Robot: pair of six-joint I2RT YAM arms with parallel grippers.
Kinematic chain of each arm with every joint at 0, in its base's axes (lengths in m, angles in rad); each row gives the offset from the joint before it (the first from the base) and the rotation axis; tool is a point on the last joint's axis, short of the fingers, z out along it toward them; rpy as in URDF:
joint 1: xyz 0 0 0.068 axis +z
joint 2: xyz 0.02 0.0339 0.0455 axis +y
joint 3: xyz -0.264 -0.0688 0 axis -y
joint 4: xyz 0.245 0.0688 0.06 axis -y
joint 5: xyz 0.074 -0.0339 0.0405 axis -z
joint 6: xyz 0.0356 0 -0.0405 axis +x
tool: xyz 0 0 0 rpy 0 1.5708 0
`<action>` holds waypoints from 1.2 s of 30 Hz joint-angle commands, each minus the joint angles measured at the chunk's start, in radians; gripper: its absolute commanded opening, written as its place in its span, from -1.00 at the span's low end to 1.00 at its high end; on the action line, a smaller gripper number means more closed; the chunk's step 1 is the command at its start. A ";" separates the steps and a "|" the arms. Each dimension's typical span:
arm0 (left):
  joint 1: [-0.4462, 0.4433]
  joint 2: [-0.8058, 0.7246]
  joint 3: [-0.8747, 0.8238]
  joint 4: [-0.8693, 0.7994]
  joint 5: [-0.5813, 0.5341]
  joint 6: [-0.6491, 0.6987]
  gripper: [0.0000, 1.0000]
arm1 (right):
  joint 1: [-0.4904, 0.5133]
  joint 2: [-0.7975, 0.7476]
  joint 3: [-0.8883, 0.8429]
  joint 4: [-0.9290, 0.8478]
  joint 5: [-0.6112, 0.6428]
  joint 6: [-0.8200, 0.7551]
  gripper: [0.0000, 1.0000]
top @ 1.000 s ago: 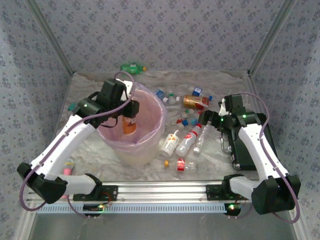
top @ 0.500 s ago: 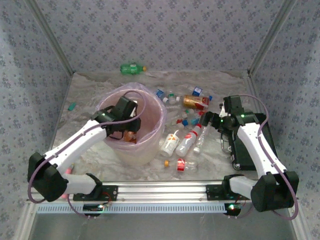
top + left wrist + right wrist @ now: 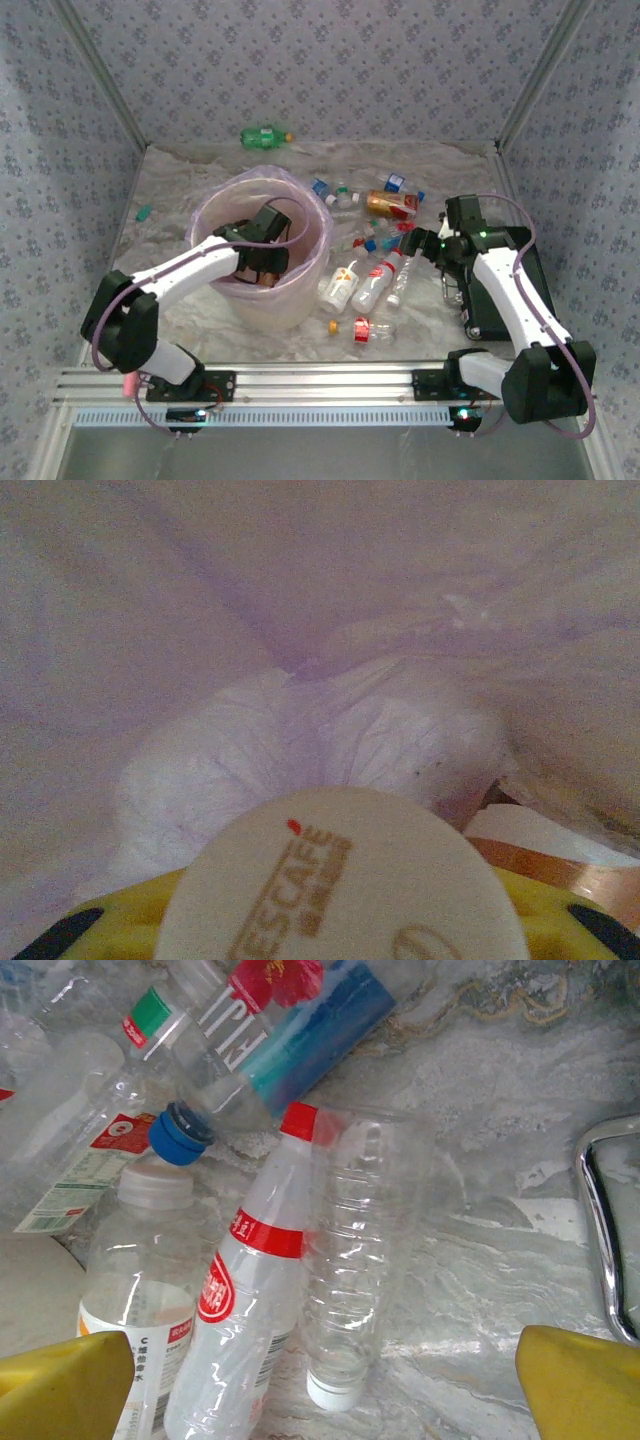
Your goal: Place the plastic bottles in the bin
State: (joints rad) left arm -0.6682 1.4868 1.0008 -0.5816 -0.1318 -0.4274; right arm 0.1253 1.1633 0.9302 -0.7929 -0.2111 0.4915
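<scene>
The brown bottle (image 3: 340, 885) is down inside the bin (image 3: 285, 300), pinched between the jaws of the left gripper (image 3: 260, 265). The left wrist view shows its pale round end with brown lettering, set between the yellow pads (image 3: 150, 905), and beyond it the crumpled pink-purple bag (image 3: 300, 730) lining the bin's bottom. The left arm reaches over the bin's near-left rim, so the arm and the bag's rim hide most of the bottle from above. The other bottles lie on the worktop (image 3: 200, 165) to the right of the bin. A white-capped bottle (image 3: 140, 1260), a red-capped bottle (image 3: 250, 1300) and a clear ribbed bottle (image 3: 350, 1250) lie side by side and touching. A blue-capped bottle (image 3: 250, 1060) lies across the top of them. An amber bottle (image 3: 390, 204) lies farther back. A green bottle (image 3: 263, 134) lies alone beyond the bin, by the back wall. The right gripper (image 3: 418, 243) hangs over the right edge of that cluster with its jaws spread wide and nothing between them; the yellow fingertips (image 3: 60, 1390) flank the red-capped and ribbed bottles. A black case (image 3: 490, 300) with a chrome handle sits farther right of the bin, under the right arm. A small teal object (image 3: 145, 211) lies left of the bin.
</scene>
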 commanded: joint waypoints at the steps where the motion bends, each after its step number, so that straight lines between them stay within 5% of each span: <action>1: -0.007 0.027 -0.022 0.035 -0.005 0.003 -0.75 | 0.019 0.013 -0.044 -0.010 0.018 0.034 1.00; 9: -0.008 -0.019 0.024 -0.020 -0.009 0.010 0.05 | 0.098 0.051 -0.119 0.040 0.036 0.069 0.80; 13: -0.013 -0.084 0.058 -0.073 -0.019 0.009 0.32 | 0.111 0.074 -0.142 0.071 0.045 0.062 0.56; 19: -0.015 -0.182 0.107 -0.141 -0.041 0.006 0.67 | 0.153 0.163 -0.141 0.109 0.071 0.074 0.55; 29: -0.015 -0.361 0.196 -0.226 -0.085 -0.010 0.84 | 0.193 0.248 -0.182 0.182 0.113 0.098 0.48; 36: 0.008 -0.449 0.249 -0.168 0.023 -0.018 0.87 | 0.196 0.279 -0.213 0.231 0.128 0.101 0.40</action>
State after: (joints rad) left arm -0.6743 1.0744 1.2247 -0.7685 -0.1688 -0.4324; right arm 0.3134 1.4284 0.7322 -0.5873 -0.1188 0.5800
